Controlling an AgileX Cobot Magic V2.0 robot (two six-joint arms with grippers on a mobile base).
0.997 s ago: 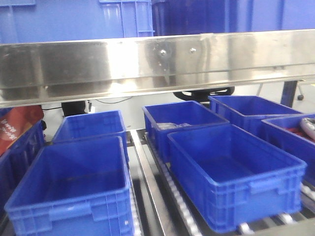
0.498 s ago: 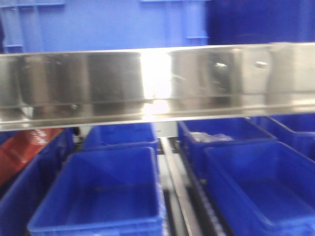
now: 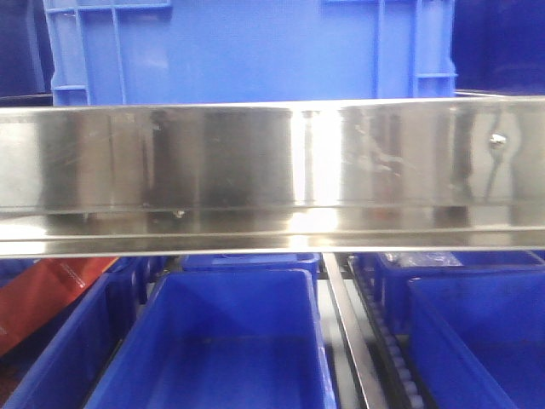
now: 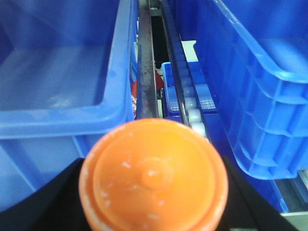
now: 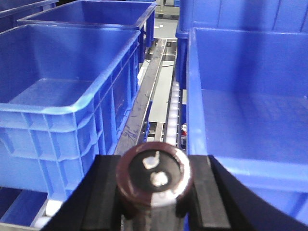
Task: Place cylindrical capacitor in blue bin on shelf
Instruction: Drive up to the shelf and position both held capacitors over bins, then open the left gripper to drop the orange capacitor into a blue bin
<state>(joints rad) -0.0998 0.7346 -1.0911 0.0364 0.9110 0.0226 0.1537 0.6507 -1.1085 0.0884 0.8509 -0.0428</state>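
The right tool (image 5: 154,192) was clamped on the small, dark cylindrical capacitor (image 5: 154,174), seen end-on between its black fingers (image 5: 103,197). Ahead and to the right of that tool stood a blue plastic bin (image 5: 250,62) on the stainless-steel shelf (image 3: 272,170); directly ahead lay a gap holding a steel rail (image 5: 144,101) and roller track (image 5: 173,103). The left tool (image 4: 154,202) was closed on an orange round plastic object (image 4: 153,175). Risk — release before the right tool cleared the bin's near wall would drop the capacitor into the gap; a low approach could strike the rim.
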